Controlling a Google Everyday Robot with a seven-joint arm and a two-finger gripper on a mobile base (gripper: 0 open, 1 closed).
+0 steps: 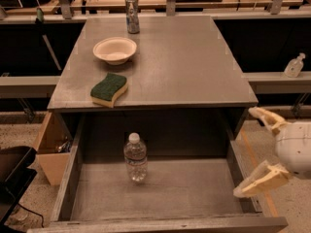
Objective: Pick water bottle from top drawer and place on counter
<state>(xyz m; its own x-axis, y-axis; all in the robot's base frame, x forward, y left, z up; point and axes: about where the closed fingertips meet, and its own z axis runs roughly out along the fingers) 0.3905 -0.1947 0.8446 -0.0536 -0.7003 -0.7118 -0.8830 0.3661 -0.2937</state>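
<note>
The surface [194, 67] overhangs the back of the open drawer [194, 191]. The pincer [245, 152] hangs over the drawer's right wall, fingers spread wide and empty, its arm cut off by the frame. The bottle [135, 158] stands upright on the drawer floor, well to the pincer's left.

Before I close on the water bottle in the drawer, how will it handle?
The water bottle stands upright, tall and narrow, so a sideways nudge probably tips it. Its clear plastic likely flexes under squeeze. The gripper hangs open at the top drawer's right side.
</note>
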